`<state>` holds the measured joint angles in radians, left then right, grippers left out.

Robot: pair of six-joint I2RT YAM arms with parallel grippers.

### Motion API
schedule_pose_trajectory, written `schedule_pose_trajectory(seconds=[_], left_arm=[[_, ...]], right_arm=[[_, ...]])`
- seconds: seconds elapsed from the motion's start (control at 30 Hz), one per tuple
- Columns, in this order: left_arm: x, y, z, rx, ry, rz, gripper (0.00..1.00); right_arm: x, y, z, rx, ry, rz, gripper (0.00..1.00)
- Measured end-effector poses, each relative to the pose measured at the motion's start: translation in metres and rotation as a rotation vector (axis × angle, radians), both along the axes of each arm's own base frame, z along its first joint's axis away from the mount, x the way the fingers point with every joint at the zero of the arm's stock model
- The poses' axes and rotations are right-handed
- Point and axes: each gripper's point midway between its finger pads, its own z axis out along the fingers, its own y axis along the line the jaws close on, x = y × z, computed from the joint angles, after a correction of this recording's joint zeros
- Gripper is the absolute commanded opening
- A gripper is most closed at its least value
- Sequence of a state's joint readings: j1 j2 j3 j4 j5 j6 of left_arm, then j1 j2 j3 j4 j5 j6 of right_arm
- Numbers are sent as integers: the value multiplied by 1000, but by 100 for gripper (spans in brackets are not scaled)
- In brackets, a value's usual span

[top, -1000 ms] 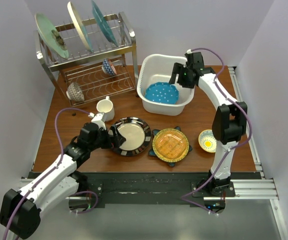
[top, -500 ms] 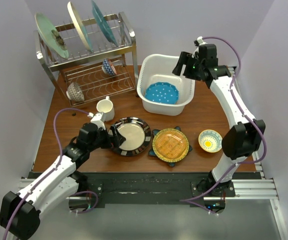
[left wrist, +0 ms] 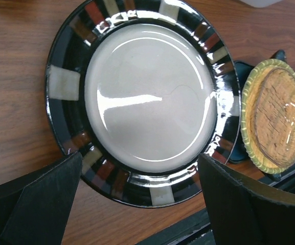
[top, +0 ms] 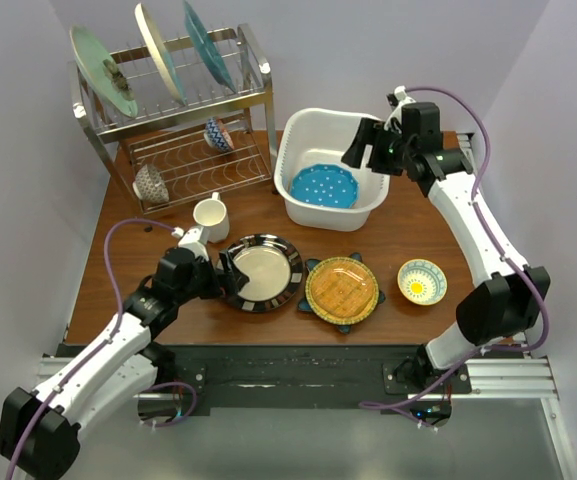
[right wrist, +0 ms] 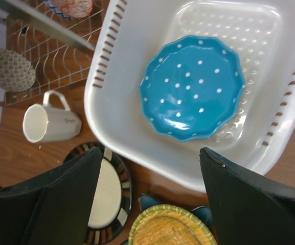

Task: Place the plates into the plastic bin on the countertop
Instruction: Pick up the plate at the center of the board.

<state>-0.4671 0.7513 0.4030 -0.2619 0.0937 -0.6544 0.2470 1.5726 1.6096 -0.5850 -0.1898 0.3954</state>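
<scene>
A black-rimmed cream plate lies flat on the wooden countertop. My left gripper is open at its left edge, one finger on each side of the rim, holding nothing. To its right, an amber round plate rests on a blue star-shaped plate. A blue dotted plate lies in the white plastic bin. My right gripper hangs open and empty above the bin's right side.
A steel dish rack at the back left holds three upright plates and small bowls. A white mug stands in front of it. A small yellow-centred bowl sits at the right. Walls close in on both sides.
The right arm has swung its elbow out to the right and lifted, with the open gripper staying over the bin. The left arm has barely moved.
</scene>
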Motion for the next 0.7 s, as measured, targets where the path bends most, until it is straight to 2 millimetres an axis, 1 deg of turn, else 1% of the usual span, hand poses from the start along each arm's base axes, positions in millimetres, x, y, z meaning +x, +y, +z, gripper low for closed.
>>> schedule_pose_trajectory(seconds=[0.17, 0.3, 0.43, 0.6, 0.7], left_arm=[[1, 6, -2, 23, 23, 41, 99], [3, 11, -1, 38, 26, 73, 98], [4, 16, -4, 52, 37, 99, 98], [3, 19, -10, 70, 61, 116, 98], [3, 21, -13, 82, 69, 125, 98]], right_arm=[[-27, 17, 6, 13, -11, 61, 80], [-50, 29, 3, 31, -4, 116, 80], [-68, 36, -14, 51, 40, 157, 79], [-85, 35, -42, 55, 112, 164, 78], [-96, 36, -51, 67, 138, 174, 78]])
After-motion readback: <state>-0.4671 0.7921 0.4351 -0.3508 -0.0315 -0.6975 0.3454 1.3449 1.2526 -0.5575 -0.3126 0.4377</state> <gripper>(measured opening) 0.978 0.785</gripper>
